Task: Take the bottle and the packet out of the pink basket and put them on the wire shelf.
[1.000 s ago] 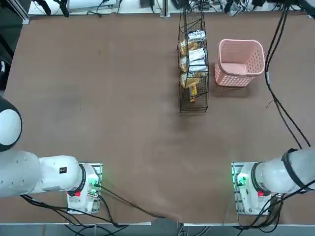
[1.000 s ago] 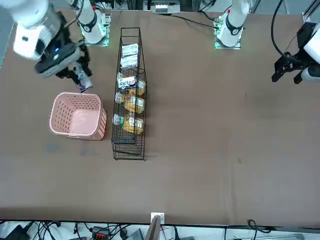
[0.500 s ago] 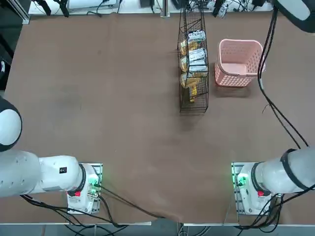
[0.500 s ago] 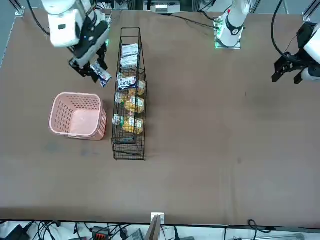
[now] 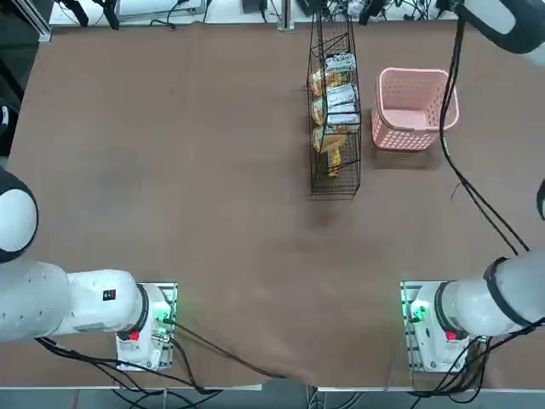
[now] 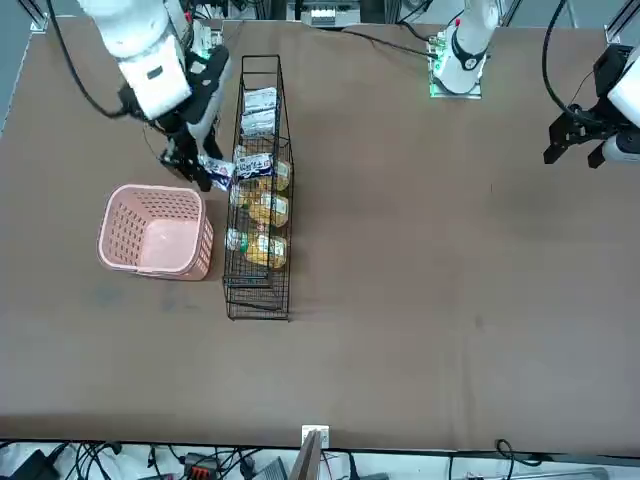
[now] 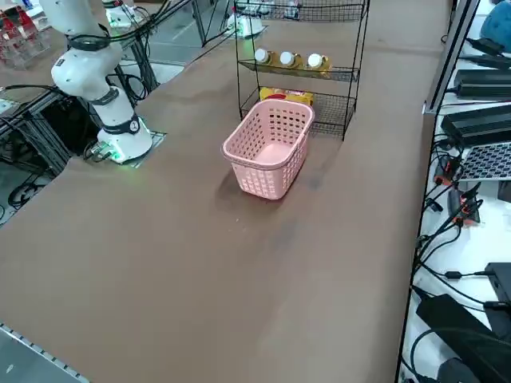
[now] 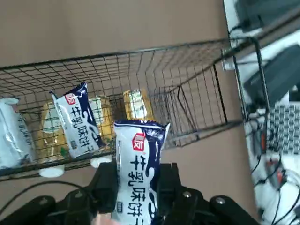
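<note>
My right gripper (image 6: 205,168) is shut on the packet (image 6: 220,173), a white and dark-blue wrapper with red print. It hangs just beside the wire shelf (image 6: 259,298), above the basket's far end. In the wrist view the packet (image 8: 138,164) stands between my fingers (image 8: 108,180), with the wire shelf (image 8: 187,89) right behind it. An amber bottle (image 8: 136,105) and another packet (image 8: 77,122) lie inside on a tier. The pink basket (image 6: 150,257) stands next to the shelf with nothing showing inside. White-capped bottles (image 7: 286,58) lie in a row on a tier.
Basket (image 5: 415,75) and shelf (image 5: 334,183) stand side by side at the table's far right. A cable (image 5: 477,183) runs from my arm's base past the basket. The shelf's tiers hold several packets and bottles (image 6: 262,210).
My gripper has carried the packet from beyond the basket across to the shelf's side and come lower. Basket and shelf have not moved.
</note>
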You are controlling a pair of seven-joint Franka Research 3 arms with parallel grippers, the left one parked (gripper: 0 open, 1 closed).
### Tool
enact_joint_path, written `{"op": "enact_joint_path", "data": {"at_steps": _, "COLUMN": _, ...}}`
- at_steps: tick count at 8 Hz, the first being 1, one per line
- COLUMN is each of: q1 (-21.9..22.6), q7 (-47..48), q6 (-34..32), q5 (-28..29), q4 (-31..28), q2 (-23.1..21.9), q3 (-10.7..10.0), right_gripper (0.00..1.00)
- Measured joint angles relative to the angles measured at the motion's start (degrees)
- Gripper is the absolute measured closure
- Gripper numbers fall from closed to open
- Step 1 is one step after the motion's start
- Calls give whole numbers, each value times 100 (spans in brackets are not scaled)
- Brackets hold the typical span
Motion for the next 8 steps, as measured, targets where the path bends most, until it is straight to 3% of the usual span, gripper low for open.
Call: {"op": "enact_joint_path", "data": {"at_steps": 8, "q1": 382, "q7": -434, "q6": 647, "q5": -135, "q4": 259, "q2": 689, "q3": 4, "right_gripper": 55}}
